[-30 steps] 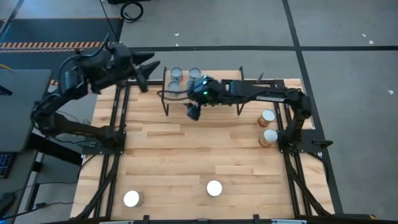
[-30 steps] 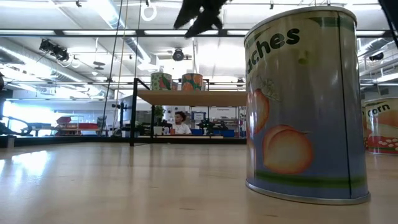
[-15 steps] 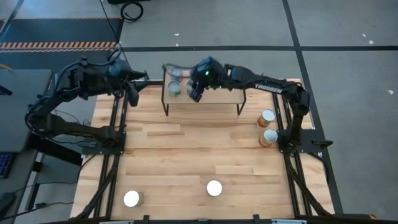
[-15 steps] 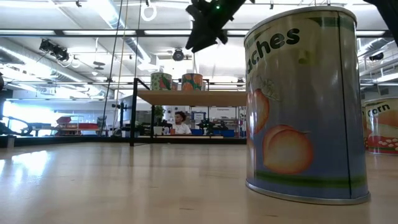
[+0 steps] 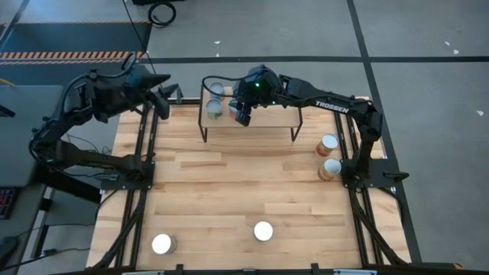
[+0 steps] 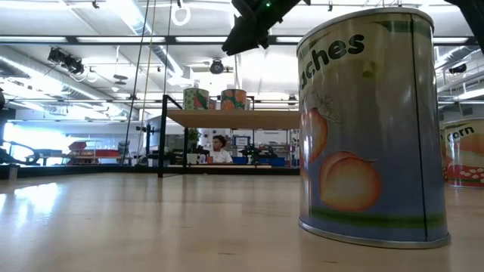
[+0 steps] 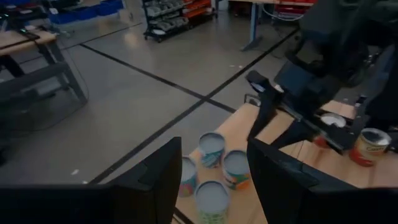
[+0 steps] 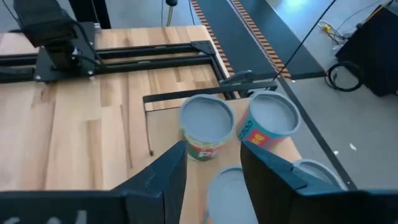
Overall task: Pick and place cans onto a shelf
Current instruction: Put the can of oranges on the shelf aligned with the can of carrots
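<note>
The shelf (image 5: 267, 118) stood at the 12 o'clock edge of the table (image 5: 229, 183), with a cluster of cans (image 5: 215, 109) packed on its 9 o'clock end; the plank towards 3 o'clock lay bare. The right gripper (image 5: 243, 117) hung well above the plank, just beside that cluster, its fingers parted and grasping nothing. The left gripper (image 5: 162, 103) waited off the table's 10 o'clock corner, likewise released and empty. Two more cans (image 5: 328, 143) stood close together against the 3 o'clock edge. One white-lidded can (image 5: 263, 231) sat near 6 o'clock and another (image 5: 161, 244) at 7 o'clock, both near the front edge. The middle boards between them and the shelf were open.
</note>
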Controlling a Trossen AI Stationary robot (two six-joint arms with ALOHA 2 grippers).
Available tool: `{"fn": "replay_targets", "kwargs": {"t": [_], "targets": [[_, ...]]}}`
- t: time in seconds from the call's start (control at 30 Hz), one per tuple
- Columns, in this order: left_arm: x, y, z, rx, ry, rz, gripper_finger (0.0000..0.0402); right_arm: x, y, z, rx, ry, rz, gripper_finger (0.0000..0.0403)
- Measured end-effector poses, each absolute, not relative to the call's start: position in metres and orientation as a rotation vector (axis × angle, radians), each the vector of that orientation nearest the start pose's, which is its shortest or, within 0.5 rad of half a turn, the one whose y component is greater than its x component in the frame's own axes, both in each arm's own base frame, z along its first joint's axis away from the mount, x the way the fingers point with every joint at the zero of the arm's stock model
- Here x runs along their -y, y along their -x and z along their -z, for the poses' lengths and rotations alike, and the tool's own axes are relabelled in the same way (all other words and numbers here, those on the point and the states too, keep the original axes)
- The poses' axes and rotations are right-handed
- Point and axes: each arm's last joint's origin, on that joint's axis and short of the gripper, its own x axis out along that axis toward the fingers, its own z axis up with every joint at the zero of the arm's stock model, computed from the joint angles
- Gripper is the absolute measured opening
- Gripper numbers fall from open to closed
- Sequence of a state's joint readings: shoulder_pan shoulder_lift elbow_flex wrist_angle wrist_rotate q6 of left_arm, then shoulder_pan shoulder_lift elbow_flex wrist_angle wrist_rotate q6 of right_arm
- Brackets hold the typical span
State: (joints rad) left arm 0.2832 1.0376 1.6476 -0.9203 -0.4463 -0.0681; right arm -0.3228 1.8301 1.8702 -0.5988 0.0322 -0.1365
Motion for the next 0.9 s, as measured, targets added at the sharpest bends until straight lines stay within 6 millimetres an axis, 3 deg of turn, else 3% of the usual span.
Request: {"fn": "replay_targets", "kwargs": {"t": [0.2, 0.43, 0.73, 0.9], "targets": [[-0.049, -0.125, -0.495, -0.262, 0.041, -0.728, 0.0188, 0.13, -0.392, -0.379, -0.56, 0.033, 0.337, 0.0158], [-0.045, -0.111, -0.51, -0.103, 0.054, -0.72, 0.0188, 0.136, -0.387, -0.375, -0.595, -0.027, 0.385, 0.0158], [-0.042, -0.112, -0.507, -0.136, 0.057, -0.62, 0.0188, 0.129, -0.386, -0.391, -0.502, -0.003, 0.368, 0.0158], [-0.043, -0.114, -0.503, -0.182, 0.049, -0.621, 0.0188, 0.147, -0.384, -0.382, -0.544, -0.002, 0.429, 0.0158]]}}
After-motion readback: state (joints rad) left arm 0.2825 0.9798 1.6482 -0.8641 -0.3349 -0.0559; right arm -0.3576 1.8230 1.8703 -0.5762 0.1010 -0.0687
